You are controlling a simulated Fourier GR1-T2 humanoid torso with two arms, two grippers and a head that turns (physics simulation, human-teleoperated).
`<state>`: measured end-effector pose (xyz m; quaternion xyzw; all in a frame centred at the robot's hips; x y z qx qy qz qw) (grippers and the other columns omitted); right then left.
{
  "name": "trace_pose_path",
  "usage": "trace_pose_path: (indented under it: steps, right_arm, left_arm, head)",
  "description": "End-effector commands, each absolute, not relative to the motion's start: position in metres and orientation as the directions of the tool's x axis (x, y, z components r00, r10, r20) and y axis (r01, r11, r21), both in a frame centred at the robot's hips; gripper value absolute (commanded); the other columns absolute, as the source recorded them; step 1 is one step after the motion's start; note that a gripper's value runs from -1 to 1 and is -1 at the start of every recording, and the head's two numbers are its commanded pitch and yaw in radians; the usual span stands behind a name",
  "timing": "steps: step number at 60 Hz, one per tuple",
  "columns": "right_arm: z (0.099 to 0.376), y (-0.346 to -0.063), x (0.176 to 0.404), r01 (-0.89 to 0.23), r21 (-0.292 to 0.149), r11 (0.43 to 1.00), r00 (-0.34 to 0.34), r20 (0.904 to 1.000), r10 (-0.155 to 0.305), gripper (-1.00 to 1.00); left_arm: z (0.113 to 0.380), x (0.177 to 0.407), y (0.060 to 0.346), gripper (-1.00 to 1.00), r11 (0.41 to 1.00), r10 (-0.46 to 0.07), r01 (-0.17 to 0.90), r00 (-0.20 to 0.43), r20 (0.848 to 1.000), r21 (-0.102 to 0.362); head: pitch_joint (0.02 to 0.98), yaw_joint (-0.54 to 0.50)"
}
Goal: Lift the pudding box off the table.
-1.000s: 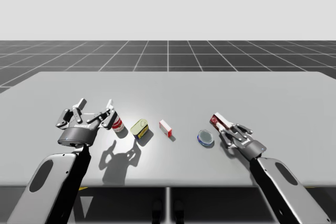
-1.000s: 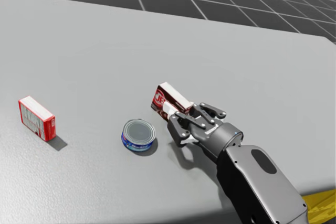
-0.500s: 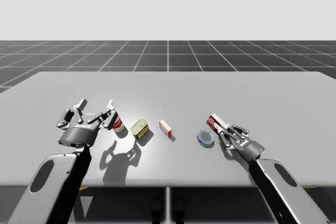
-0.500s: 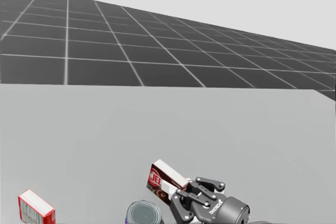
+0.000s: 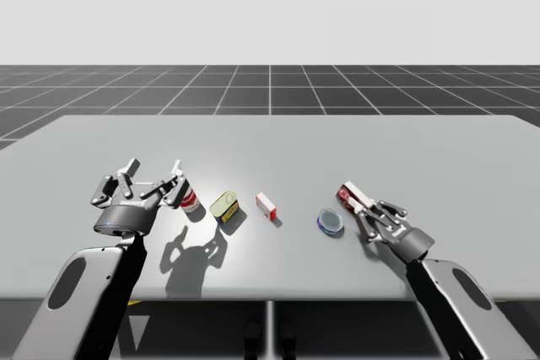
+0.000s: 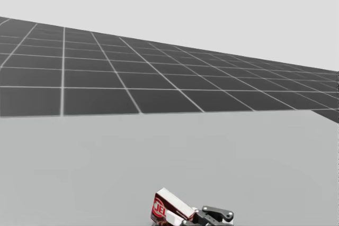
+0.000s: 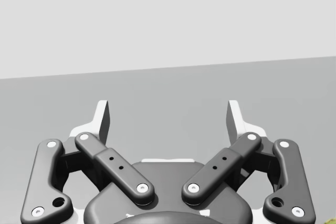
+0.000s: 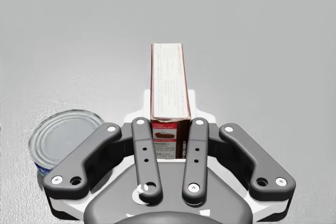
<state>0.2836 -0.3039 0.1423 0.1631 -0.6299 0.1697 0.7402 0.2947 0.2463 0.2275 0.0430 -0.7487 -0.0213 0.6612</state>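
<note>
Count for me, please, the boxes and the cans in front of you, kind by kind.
Boxes: 2, the dark red pudding box and the small red and white box.
Cans: 3, the red and white can, the yellow can and the flat blue can.
Total: 5.

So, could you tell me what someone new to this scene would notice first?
My right gripper is shut on the dark red pudding box, with a flat blue can just beside it. Over on the other side of the table, my left gripper stands open close to a red-and-white can.
</note>
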Motion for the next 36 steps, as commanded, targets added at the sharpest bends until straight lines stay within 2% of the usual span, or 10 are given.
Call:
trace_pose_path:
  steps: [1,11,23,24,29,31,34,36]
  right_arm:
    - [0.181,-0.311,0.296,-0.385,-0.031,0.922,0.054,0.9969,0.057,1.00]
    - [0.212,-0.306,0.300,-0.387,-0.091,0.918,-0.026,0.9958,0.088,1.00]
    - [0.258,-0.301,0.302,-0.377,-0.162,0.912,-0.127,0.9843,0.123,1.00]
    - [0.267,-0.300,0.301,-0.372,-0.179,0.911,-0.151,0.9798,0.131,1.00]
    - [0.283,-0.300,0.301,-0.363,-0.195,0.911,-0.189,0.9729,0.133,1.00]
    - [0.298,-0.301,0.301,-0.350,-0.209,0.913,-0.225,0.9650,0.135,1.00]
    - [0.308,-0.301,0.300,-0.342,-0.213,0.915,-0.245,0.9605,0.132,1.00]
    - [0.320,-0.302,0.300,-0.330,-0.221,0.918,-0.272,0.9533,0.132,1.00]
  left_arm:
    - [0.228,0.295,0.247,-1.00,0.996,-0.089,-0.038,-0.123,0.988,0.085]
    - [0.229,0.295,0.247,-1.00,0.996,-0.089,-0.040,-0.126,0.988,0.085]
    - [0.229,0.295,0.248,-1.00,0.996,-0.088,-0.045,-0.129,0.988,0.083]
    - [0.229,0.295,0.248,-1.00,0.996,-0.089,-0.044,-0.130,0.988,0.083]
    - [0.230,0.295,0.248,-1.00,0.996,-0.087,-0.045,-0.132,0.987,0.082]
    - [0.230,0.295,0.248,-1.00,0.996,-0.086,-0.046,-0.133,0.987,0.081]
    - [0.230,0.295,0.248,-1.00,0.996,-0.085,-0.045,-0.135,0.987,0.080]
    - [0.230,0.295,0.248,-1.00,0.996,-0.084,-0.046,-0.135,0.987,0.079]
  head:
    - [0.391,-0.41]
    - [0.389,-0.41]
    - [0.385,-0.41]
    - [0.384,-0.41]
    - [0.385,-0.41]
    - [0.384,-0.41]
    - [0.383,-0.41]
    - [0.382,-0.41]
